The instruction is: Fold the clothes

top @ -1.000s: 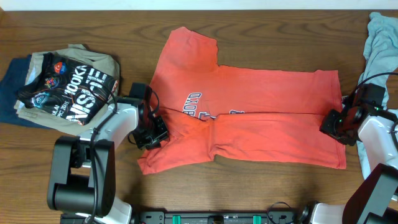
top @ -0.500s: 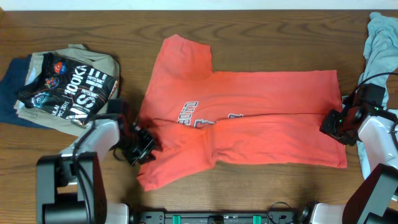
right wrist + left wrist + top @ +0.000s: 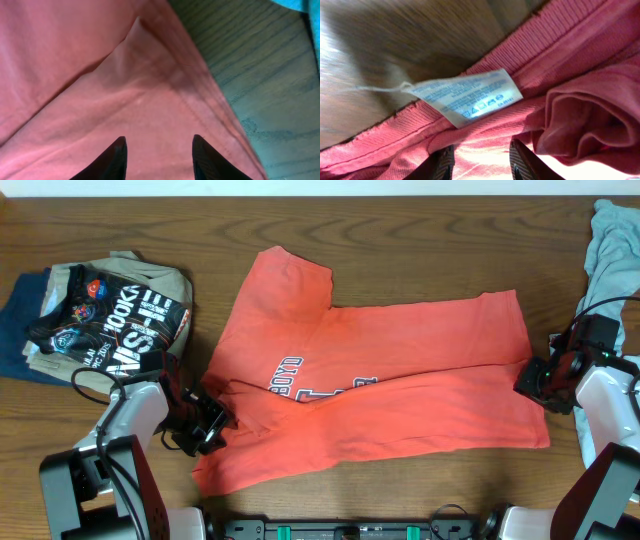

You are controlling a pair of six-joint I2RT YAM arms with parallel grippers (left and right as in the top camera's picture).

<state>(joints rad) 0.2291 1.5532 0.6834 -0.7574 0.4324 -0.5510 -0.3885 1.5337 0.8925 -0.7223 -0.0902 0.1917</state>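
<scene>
The red-orange T-shirt (image 3: pixel 400 380) lies spread across the middle of the table, chest lettering partly folded under at its left. My left gripper (image 3: pixel 210 425) is at the shirt's left edge by the collar. In the left wrist view it (image 3: pixel 480 162) is part open over bunched red fabric (image 3: pixel 580 115), just below the white care label (image 3: pixel 470 97). My right gripper (image 3: pixel 532 380) is at the shirt's right hem. In the right wrist view its fingers (image 3: pixel 157 155) are apart over flat red fabric (image 3: pixel 100 75), gripping nothing.
A pile of folded garments, the black printed shirt (image 3: pixel 110 320) on top of tan and navy ones, sits at the far left. A light grey-blue garment (image 3: pixel 610 250) lies at the right edge. Bare wood (image 3: pixel 260 75) shows beside the hem.
My left gripper has moved left and toward the front edge, dragging the collar side with it. The whole shirt has shifted and skewed left. The right arm has stayed put.
</scene>
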